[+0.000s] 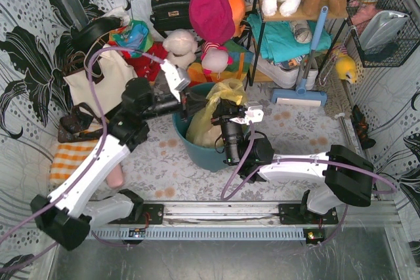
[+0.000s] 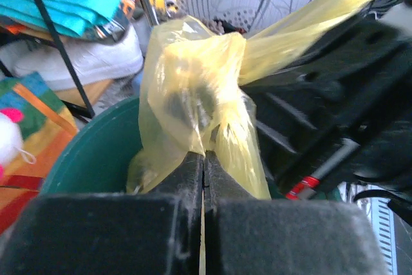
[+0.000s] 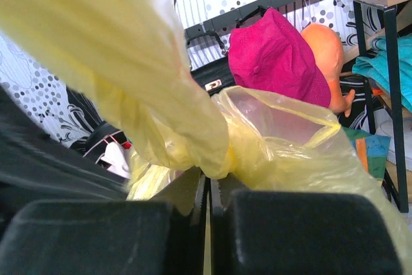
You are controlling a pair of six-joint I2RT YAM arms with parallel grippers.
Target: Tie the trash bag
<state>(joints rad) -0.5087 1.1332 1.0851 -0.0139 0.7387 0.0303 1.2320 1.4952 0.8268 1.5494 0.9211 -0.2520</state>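
Note:
The translucent yellow-green trash bag (image 1: 213,113) sits in the round teal bin (image 1: 197,152) at the centre of the table, its top gathered into twisted flaps. My left gripper (image 1: 190,100) reaches in from the left and is shut on a flap of the bag (image 2: 193,94); its closed jaws (image 2: 203,159) pinch the plastic. My right gripper (image 1: 226,113) reaches from the right and is shut on another flap (image 3: 193,127), with a stretched strip of bag running up and left across the right wrist view. The two grippers are close together over the bin.
A cream tote bag (image 1: 105,73) with black straps stands left of the bin. Plush toys, a magenta cap (image 1: 211,14) and a black handbag (image 1: 169,8) crowd the back. A shelf with teal cloth (image 1: 282,37) and a blue brush (image 1: 308,63) stand at the back right.

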